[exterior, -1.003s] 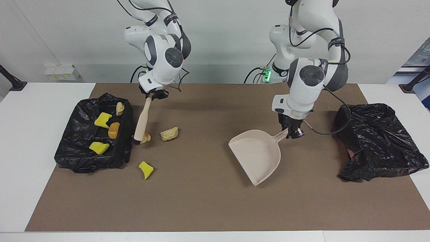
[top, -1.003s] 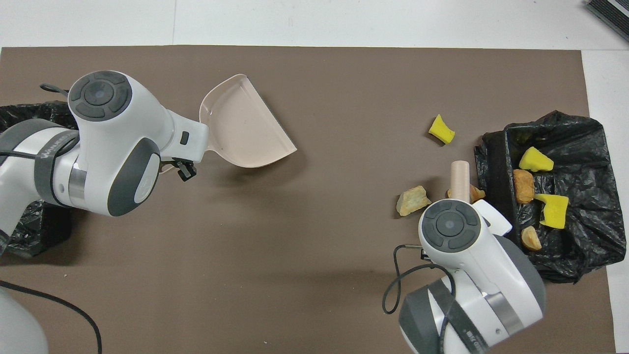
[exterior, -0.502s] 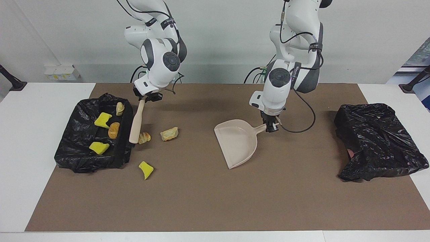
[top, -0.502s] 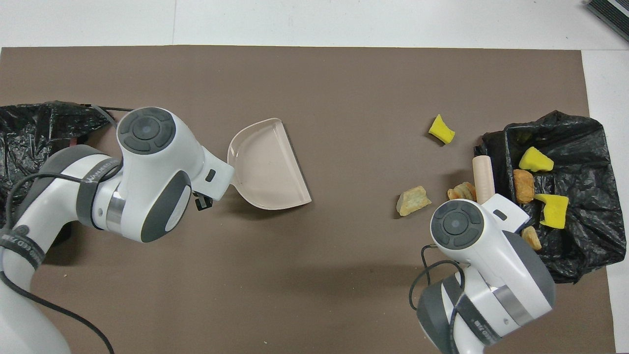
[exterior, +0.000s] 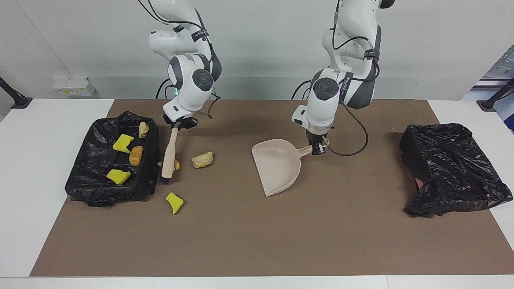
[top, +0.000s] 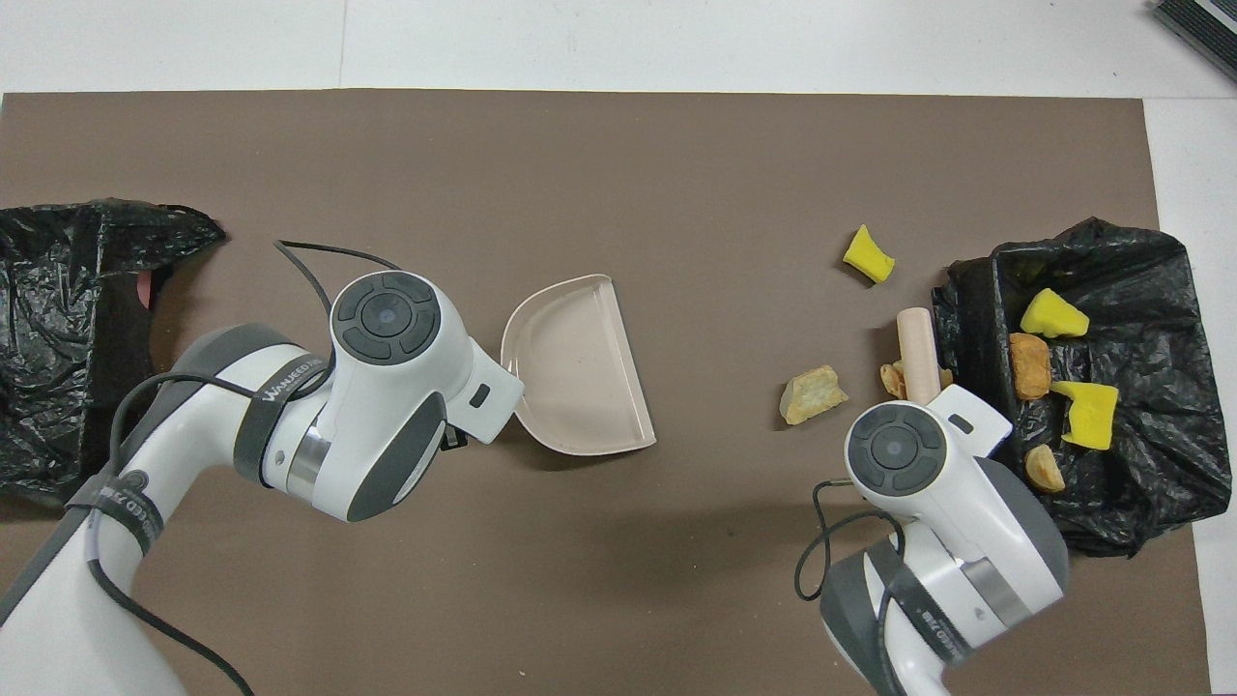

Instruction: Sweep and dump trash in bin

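My right gripper is shut on the top of a wooden-handled brush. The brush's lower end touches the mat beside a small tan trash chunk. A larger tan chunk and a yellow wedge lie loose nearby on the mat. My left gripper is shut on the handle of a beige dustpan. The empty pan rests mid-mat with its mouth turned toward the brush. The bin, draped in a black bag, stands at the left arm's end. From above I see the dustpan, the brush and the wedge.
A black-bag-lined tray at the right arm's end holds several yellow and tan pieces. A brown mat covers the table. A black cable loops from my left wrist beside the dustpan handle.
My left arm has carried the dustpan away from the bin toward the middle of the mat and turned it. The brush in my right gripper has swung more upright beside the small chunk.
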`<action>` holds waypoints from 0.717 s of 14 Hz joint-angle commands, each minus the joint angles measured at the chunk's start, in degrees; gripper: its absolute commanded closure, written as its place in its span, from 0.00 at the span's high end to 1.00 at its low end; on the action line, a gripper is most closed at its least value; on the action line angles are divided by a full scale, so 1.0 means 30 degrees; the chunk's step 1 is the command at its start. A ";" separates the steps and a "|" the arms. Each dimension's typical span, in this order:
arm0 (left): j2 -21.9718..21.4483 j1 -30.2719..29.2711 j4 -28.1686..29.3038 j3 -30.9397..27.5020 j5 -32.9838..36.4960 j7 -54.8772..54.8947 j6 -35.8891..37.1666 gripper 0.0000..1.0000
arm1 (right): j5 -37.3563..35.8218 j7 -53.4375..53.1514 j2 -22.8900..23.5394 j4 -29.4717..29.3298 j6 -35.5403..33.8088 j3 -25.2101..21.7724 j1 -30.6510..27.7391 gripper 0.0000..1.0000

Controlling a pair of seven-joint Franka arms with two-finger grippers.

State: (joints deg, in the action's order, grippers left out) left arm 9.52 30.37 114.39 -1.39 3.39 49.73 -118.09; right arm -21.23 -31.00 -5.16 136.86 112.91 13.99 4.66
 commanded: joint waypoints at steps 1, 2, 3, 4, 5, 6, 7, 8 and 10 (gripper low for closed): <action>-0.0947 0.0714 0.1329 -0.0241 0.0013 -0.0345 -0.0394 0.00 | 0.2789 0.0580 0.1188 -0.1172 0.0537 0.0200 0.1690 0.00; -0.1122 0.0774 0.1564 -0.0241 0.0013 -0.0435 -0.0510 0.00 | 0.3901 0.0608 0.1395 -0.1700 0.0508 0.0200 0.2279 0.00; -0.1240 0.0978 0.1798 -0.0241 0.0013 -0.0465 -0.0598 0.00 | 0.4782 0.0579 0.1629 -0.2199 0.0508 0.0200 0.2952 0.00; -0.1270 0.1038 0.1859 -0.0270 0.0013 -0.0436 -0.0541 0.00 | 0.5284 0.0579 0.1864 -0.2755 0.0450 0.0200 0.3364 0.00; -0.1387 0.1039 0.1975 -0.0241 0.0013 -0.0465 -0.0599 0.00 | 0.5608 0.0405 0.2156 -0.3282 0.0449 0.0200 0.3688 0.00; -0.1446 0.1068 0.2179 -0.0241 0.0013 -0.0436 -0.0773 0.00 | 0.5872 0.0403 0.2536 -0.4013 0.0420 0.0200 0.3865 0.00; -0.1678 0.1155 0.2500 -0.0241 0.0013 -0.0436 -0.0978 0.00 | 0.6136 0.0171 0.3062 -0.5006 0.0130 0.0200 0.3867 0.00; -0.1768 0.1243 0.2794 -0.0270 0.0013 -0.0436 -0.1212 0.00 | 0.6284 -0.0034 0.3444 -0.5915 -0.0279 0.0171 0.3838 0.00; -0.1915 0.1244 0.3001 -0.0241 0.0013 -0.0436 -0.1390 0.00 | 0.6315 0.0051 0.3420 -0.7120 -0.1391 0.0084 0.3255 0.00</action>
State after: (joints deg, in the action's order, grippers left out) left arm 6.37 32.79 119.86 -1.39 3.39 48.47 -120.66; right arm -3.66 -31.04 3.49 120.58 112.37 14.26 16.42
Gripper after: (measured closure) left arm 0.683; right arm 0.736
